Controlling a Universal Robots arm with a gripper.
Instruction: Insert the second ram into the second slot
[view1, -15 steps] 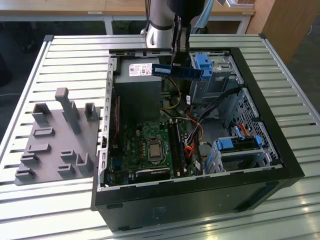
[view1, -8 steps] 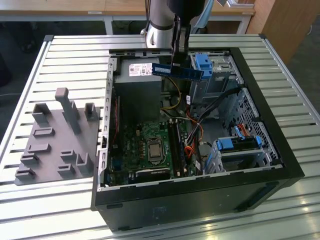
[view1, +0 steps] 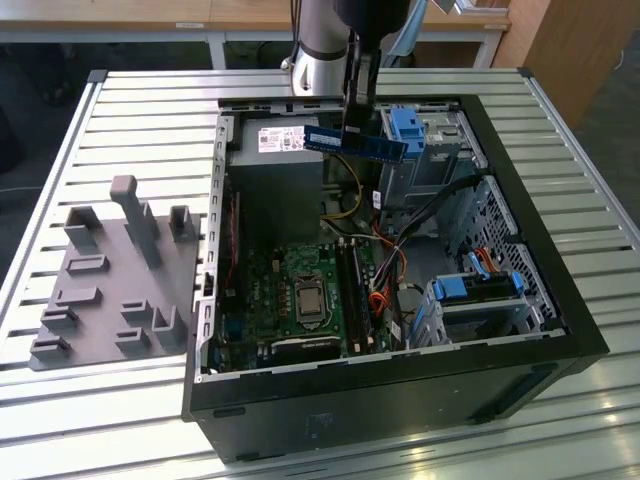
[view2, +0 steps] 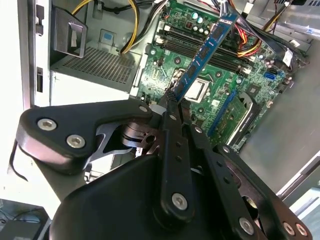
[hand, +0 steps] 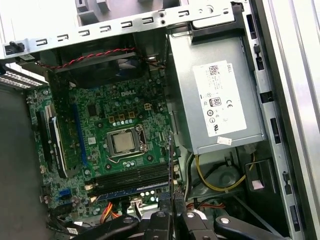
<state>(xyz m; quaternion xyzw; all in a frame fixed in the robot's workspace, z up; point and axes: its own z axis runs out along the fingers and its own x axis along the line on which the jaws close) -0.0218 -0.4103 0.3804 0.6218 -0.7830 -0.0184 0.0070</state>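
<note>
One stick, the second ram (view1: 380, 147), sits clamped in the hand (view1: 358, 120) above the open case (view1: 400, 410) in the exterior view. Second wrist view: we see fingers (view2: 173, 122) pinching the middle, stick raised over the motherboard (view2: 225, 80), unseated. First wrist view: we see it edge-on between motherboard and grey power supply (hand: 215, 95).

We see ribbed bare-metal table (view1: 150, 110), matt grey plastic fixture (view1: 110, 290) beside matt black computer case (view1: 400, 410), glossy dark-blue RAM stick (view2: 205, 50), dull grey metal power supply (hand: 182, 90), paper label (hand: 220, 105).
</note>
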